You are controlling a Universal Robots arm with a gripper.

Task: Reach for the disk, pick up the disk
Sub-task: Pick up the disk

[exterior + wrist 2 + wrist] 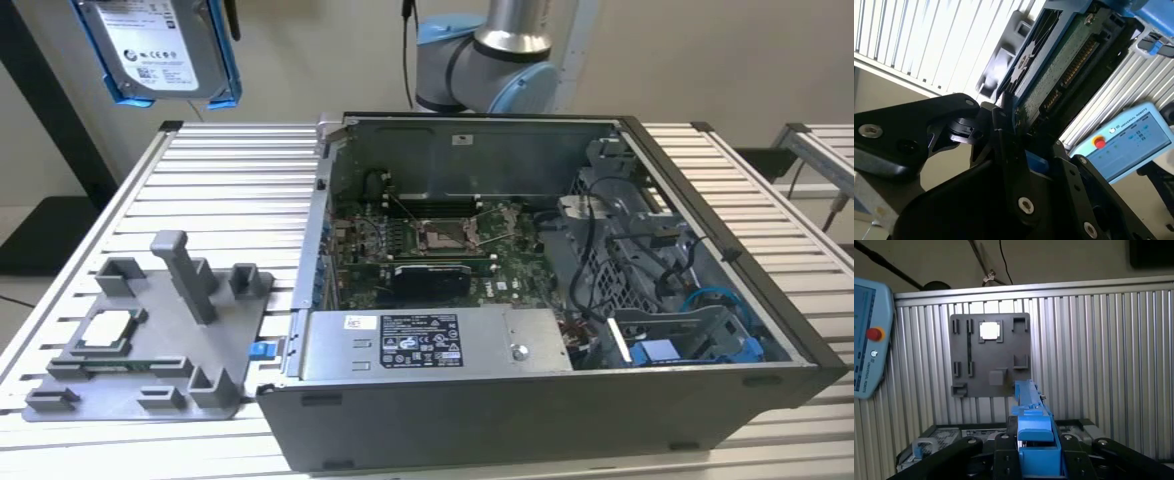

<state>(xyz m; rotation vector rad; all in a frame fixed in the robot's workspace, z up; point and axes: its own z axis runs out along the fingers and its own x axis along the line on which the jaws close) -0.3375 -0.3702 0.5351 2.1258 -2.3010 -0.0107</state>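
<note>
The disk [160,50], a silver drive with a white label in a bright blue carrier, hangs high in the air at the exterior view's upper left, well above the slatted table. In the second wrist view its green circuit-board underside [1064,65] runs between my black fingers, and my gripper [1021,127] is shut on it. In the first wrist view the blue carrier edge [1029,405] sticks out from between the same fingers of my gripper [1036,445], above the grey fixture.
An open computer case [707,250] fills the table's middle and right. A grey fixture plate [147,340] holding a small white-silver chip [107,328] lies at the exterior view's left. The arm's base [487,60] stands behind the case. A teach pendant [866,340] sits off the table.
</note>
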